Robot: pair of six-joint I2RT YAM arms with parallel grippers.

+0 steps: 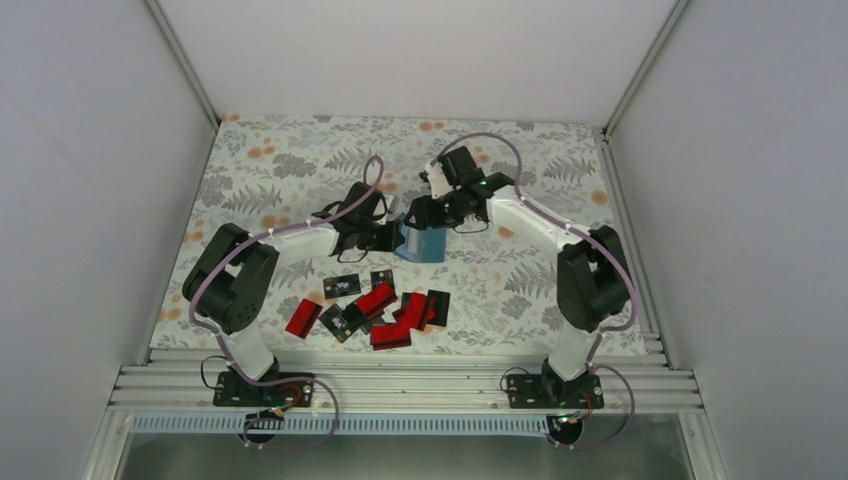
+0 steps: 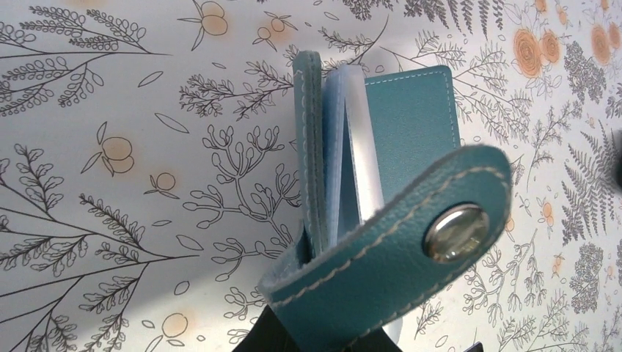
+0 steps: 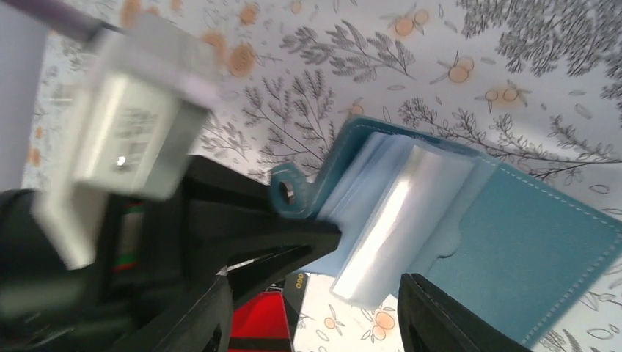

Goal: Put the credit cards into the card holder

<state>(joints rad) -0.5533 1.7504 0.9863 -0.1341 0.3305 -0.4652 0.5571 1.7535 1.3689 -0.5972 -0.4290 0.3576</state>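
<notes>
- Left gripper [image 3: 326, 238] clamped on card holder [image 1: 420, 243], propped open over the table [image 1: 300, 160].
- Right gripper [image 3: 315, 286] spread, empty, at the sleeves [image 3: 396, 213].
- We judge holder readied; next, pinch its clear sleeves with the right gripper.

One floral worktop [image 1: 280, 170] was in view. There was one teal card holder [image 1: 420, 243], with one strap [image 2: 381, 271] bearing one metal snap stud [image 2: 455, 232]. Several clear sleeves [image 3: 396, 213] fanned inside it; their exact number could not be told. Loose cards formed one cluster: four red cards [image 1: 376, 298] showed plainly, perhaps a fifth partly covered, and about five black cards [image 1: 341, 286] with white print. That made nine or ten in all, though overlaps left the count uncertain. There were two robot arms, one left arm [image 1: 300, 242] and one right arm [image 1: 535, 222]. Each ended in one two-fingered pincer: the left pincer [image 1: 390, 238] and the right pincer [image 3: 314, 290].
</notes>
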